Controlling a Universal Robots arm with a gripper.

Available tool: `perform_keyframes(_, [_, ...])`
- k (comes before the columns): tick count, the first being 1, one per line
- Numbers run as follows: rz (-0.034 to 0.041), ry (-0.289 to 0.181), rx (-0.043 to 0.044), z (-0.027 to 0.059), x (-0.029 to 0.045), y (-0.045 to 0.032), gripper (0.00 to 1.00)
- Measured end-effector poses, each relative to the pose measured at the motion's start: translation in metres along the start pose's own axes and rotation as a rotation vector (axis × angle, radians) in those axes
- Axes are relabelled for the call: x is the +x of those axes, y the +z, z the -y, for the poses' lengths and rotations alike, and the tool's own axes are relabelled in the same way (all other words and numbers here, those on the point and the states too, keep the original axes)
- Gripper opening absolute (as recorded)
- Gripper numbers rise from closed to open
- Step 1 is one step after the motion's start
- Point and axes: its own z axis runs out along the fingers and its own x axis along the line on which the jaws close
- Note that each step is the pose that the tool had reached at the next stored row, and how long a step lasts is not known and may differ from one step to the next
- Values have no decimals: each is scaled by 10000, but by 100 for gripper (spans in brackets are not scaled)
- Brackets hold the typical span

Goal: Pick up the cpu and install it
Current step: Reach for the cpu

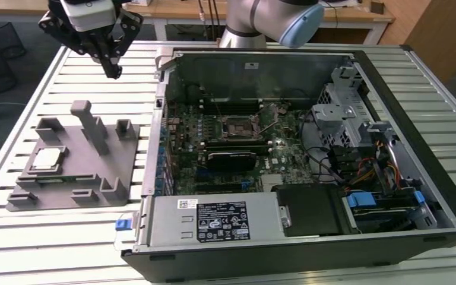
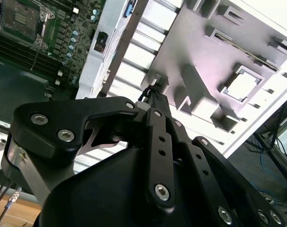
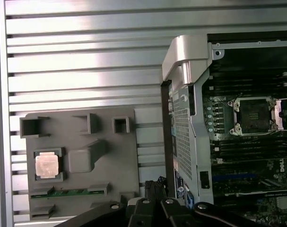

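Note:
The cpu [image 1: 47,158], a small silver-topped square chip, lies flat in a recess of the grey holder [image 1: 85,181] on the exterior view's left. It also shows in both wrist views [image 2: 241,85] [image 3: 47,165]. My gripper [image 1: 114,72] hangs high above the slatted table, beyond the holder's far edge and well apart from the cpu. Its black fingers [image 2: 152,92] are pressed together with nothing between them. The motherboard socket [image 1: 238,124] sits uncovered inside the computer case, with its metal frame around it [image 3: 254,116].
The open computer case [image 1: 418,119] fills the exterior view's right, with its metal side wall [image 1: 161,136] next to the holder. Upright grey posts [image 1: 93,127] rise from the holder. A stick of memory [image 3: 67,193] lies in one holder slot. Slatted table [image 1: 69,237] surrounds everything.

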Motion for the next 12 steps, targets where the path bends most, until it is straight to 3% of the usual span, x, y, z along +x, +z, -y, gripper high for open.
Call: perform_keyframes(12, [0, -1, 0, 10, 133, -2, 11])
